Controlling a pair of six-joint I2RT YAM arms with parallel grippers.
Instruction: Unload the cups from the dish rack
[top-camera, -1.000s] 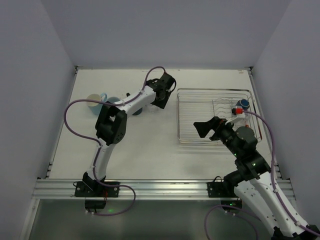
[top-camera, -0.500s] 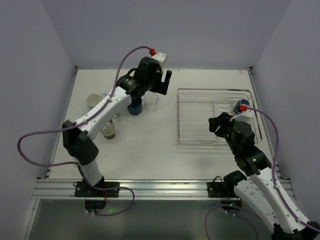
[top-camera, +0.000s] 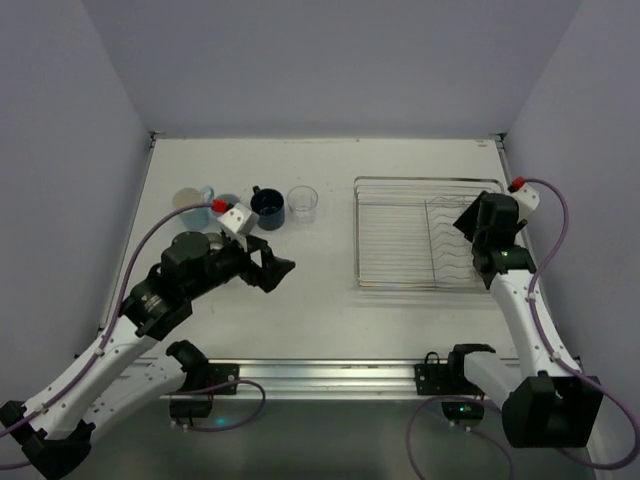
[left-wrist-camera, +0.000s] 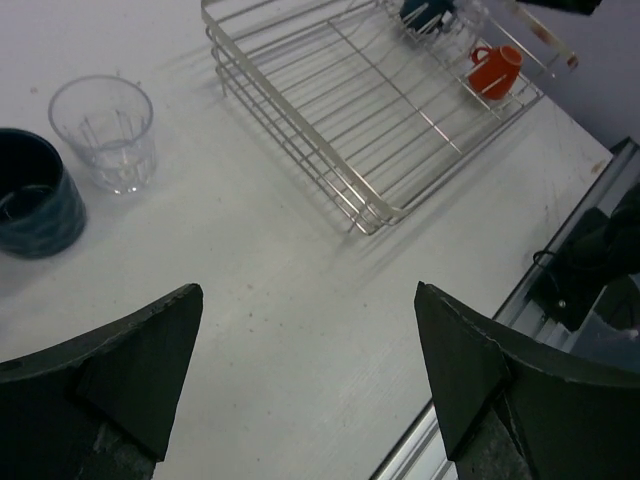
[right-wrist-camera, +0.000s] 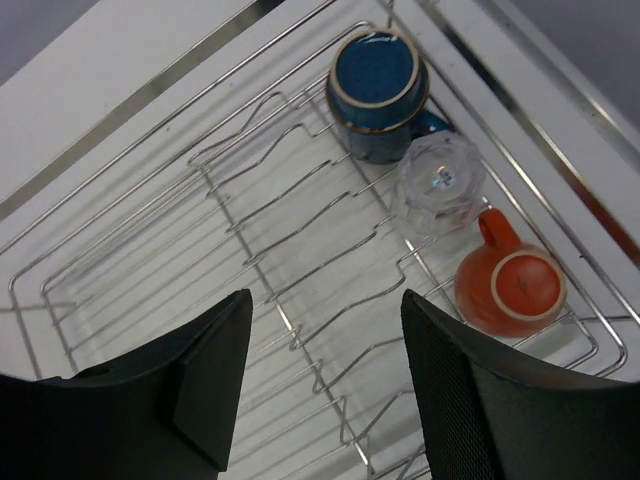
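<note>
Now, nearest, the left end effector hangs wide open over the table, holding nothing. Beyond it, around 11 o'clock, five cups stand on the table: a cream-lined mug, a bluish cup half hidden, another mostly hidden behind the left arm, a dark navy cup and a clear tumbler. At 3 o'clock sits the dish rack. The right end effector hovers above its 2 o'clock corner, fingers apart and empty, over three cups: an orange mug, a glass tumbler and a navy mug.

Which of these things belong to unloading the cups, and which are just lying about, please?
Job: dish rack holding blue mug, glass, orange cup; navy mug, tumbler, cream cup on the table.
Lying about: purple cables, metal rail.
</note>
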